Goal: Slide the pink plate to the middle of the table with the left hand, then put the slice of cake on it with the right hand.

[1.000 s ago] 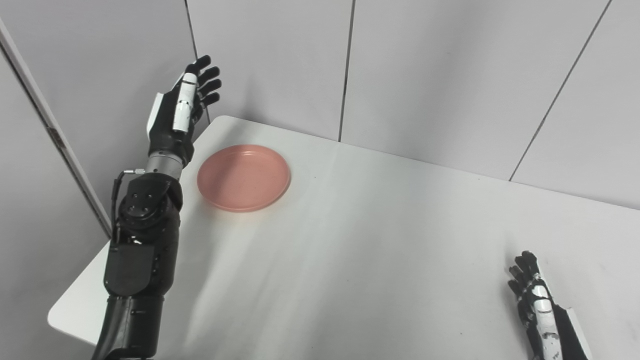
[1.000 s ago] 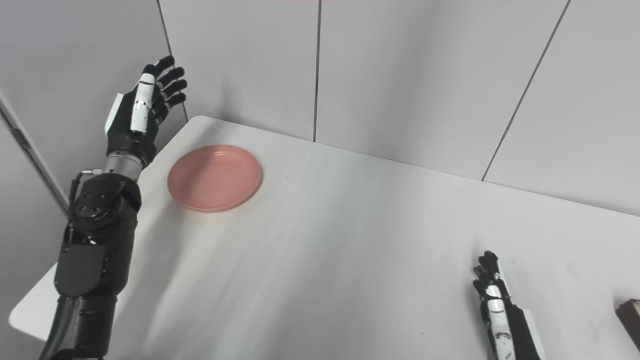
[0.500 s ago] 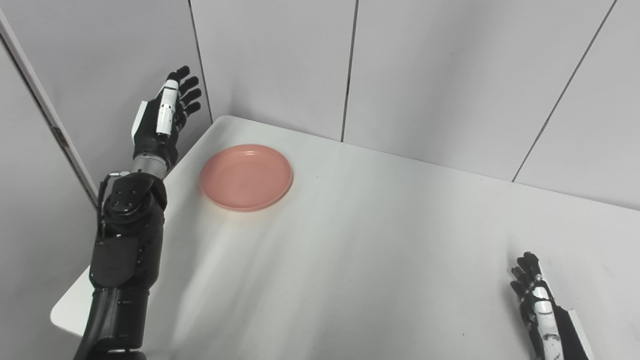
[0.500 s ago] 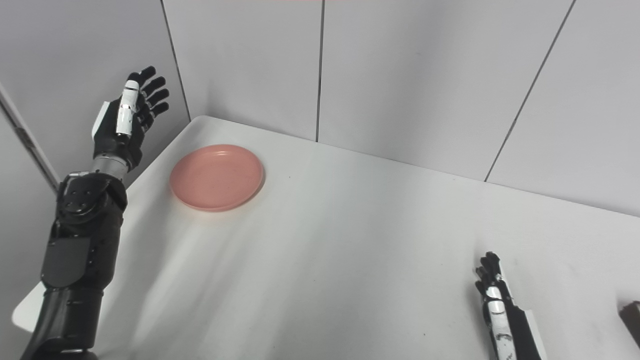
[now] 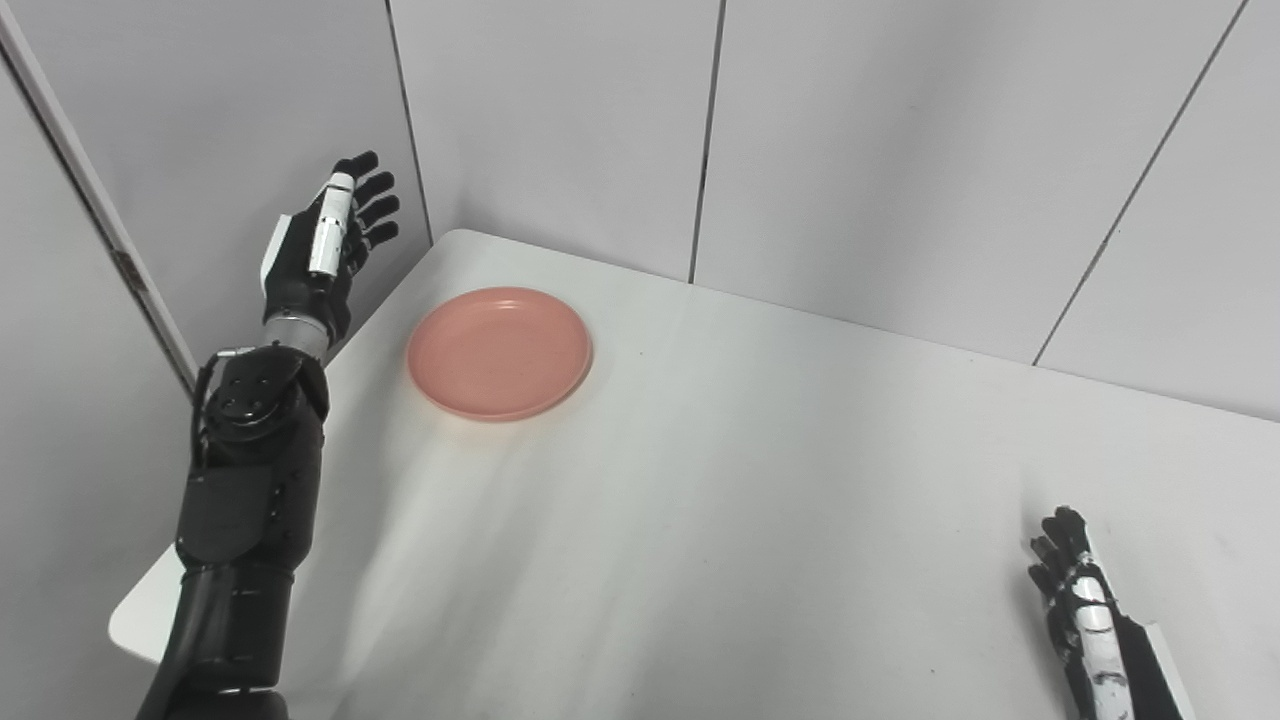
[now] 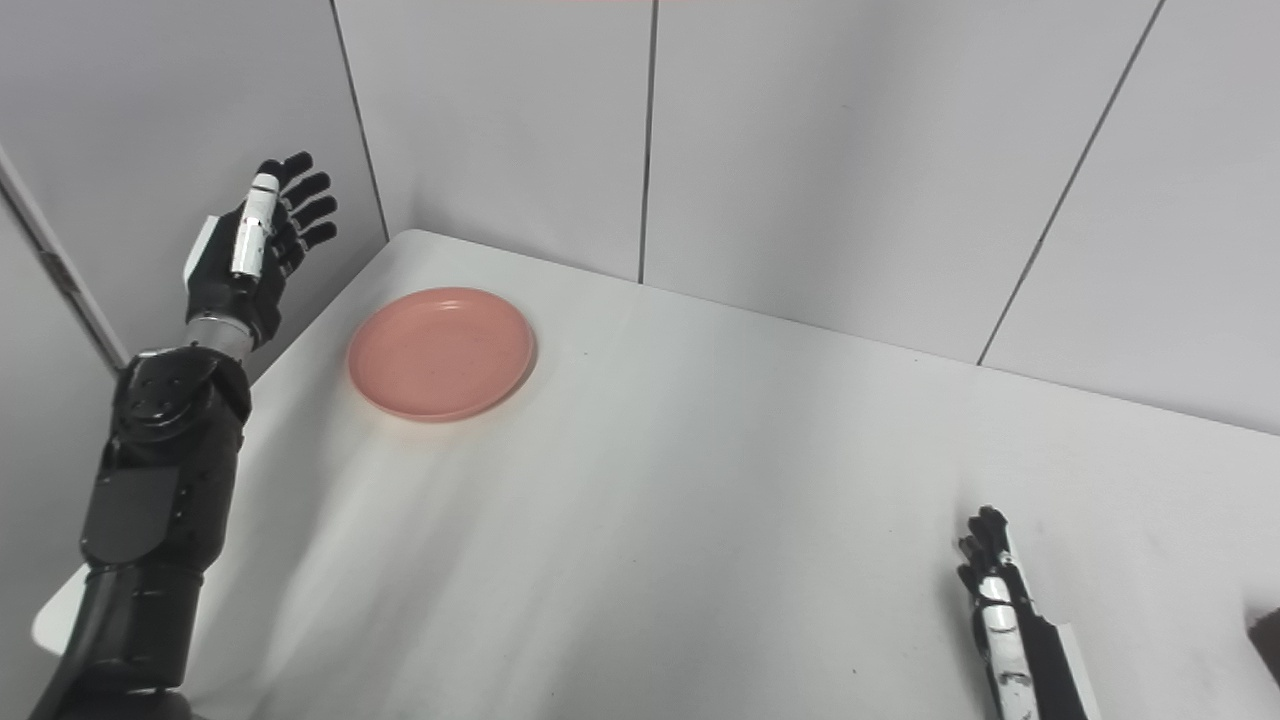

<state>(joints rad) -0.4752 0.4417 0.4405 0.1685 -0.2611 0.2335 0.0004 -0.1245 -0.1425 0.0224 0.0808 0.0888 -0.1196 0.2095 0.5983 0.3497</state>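
Two robot hands in my view. Left robot hand [image 5: 322,245] raised, fingers spread, holding nothing, left of pink plate [image 5: 499,352] and nearer it. Plate sits near tabletop [image 5: 760,500] far-left corner. Right robot hand [image 5: 1085,610] well right of plate; grasp state unclear to me.

At the lower right of the frame, the black-and-white right robot hand [image 6: 995,590] is cut off by the bottom edge. A dark brown object [image 6: 1268,632], sliced by the right edge, shows too little to identify. The white worktop [image 5: 750,520] runs out of frame below.
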